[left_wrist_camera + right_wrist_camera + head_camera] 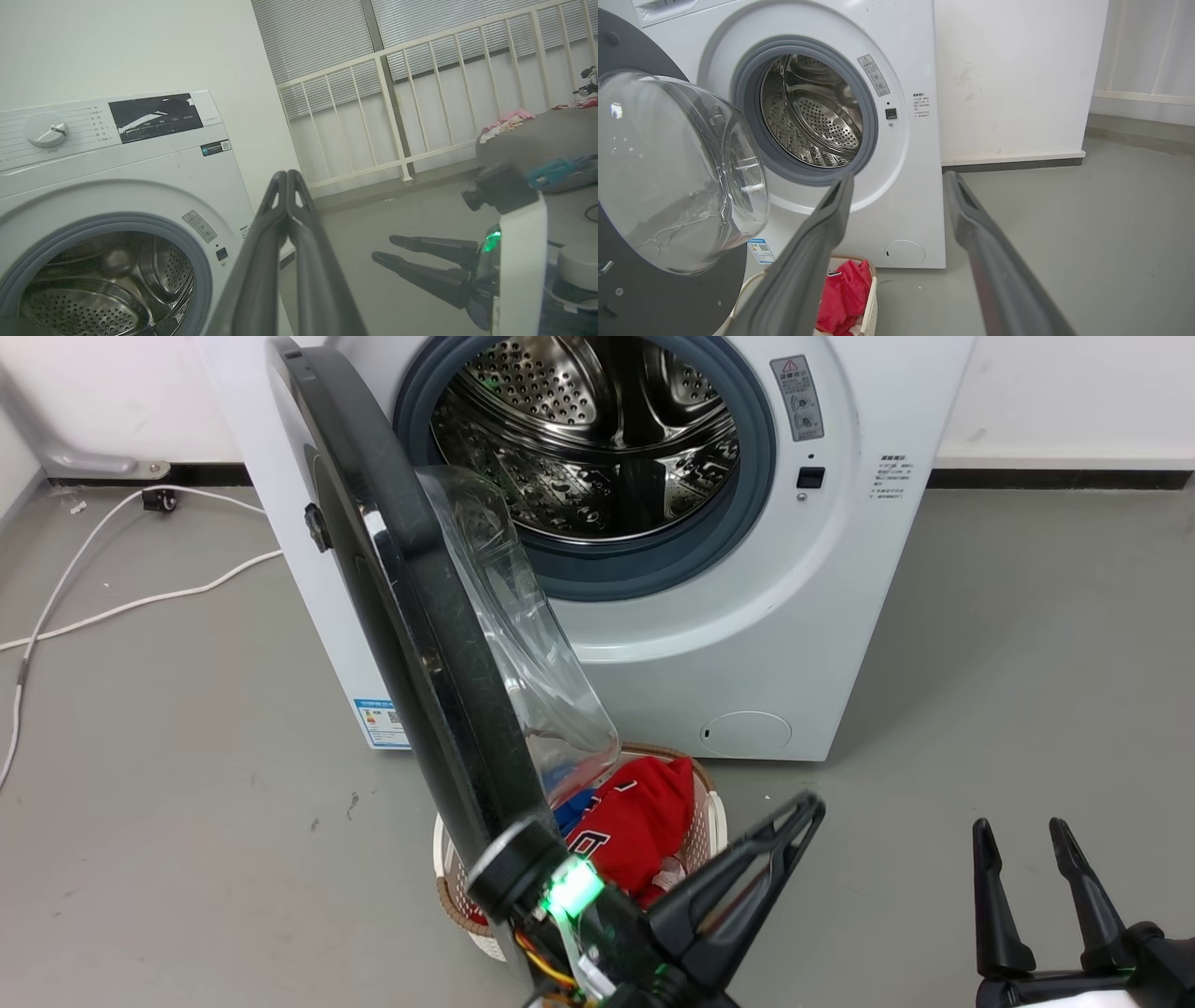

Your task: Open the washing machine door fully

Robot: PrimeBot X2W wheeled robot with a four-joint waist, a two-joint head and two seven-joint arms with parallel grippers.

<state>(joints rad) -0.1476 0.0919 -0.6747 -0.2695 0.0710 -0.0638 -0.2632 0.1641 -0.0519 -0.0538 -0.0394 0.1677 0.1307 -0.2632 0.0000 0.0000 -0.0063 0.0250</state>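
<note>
The washing machine door (411, 644) stands roughly square to the white washing machine (728, 644), edge-on to my head camera and hinged on my left, with its glass bowl (523, 644) facing right. I judge it about halfway, not fully open. My left claw (805, 810) is pinched to, its fingers (267, 219) meeting at the tips with nothing between them. It sits low on the bowl side of the door, with its wrist just beside the door's bottom edge, and I cannot tell whether they touch. My right claw (1032, 868) is spread wide and empty, well off to the right. My worry is the push: closed fingertips on the glossy black rim or the curved glass could skid off, and the door might drift back toward the drum (588, 439). The laundry basket (717, 821) with its red garment (644, 821) sits right under the door's lower edge, so a low sweep of my forearm could knock it. Shoving hard against the hinge's stop could strain it.
</note>
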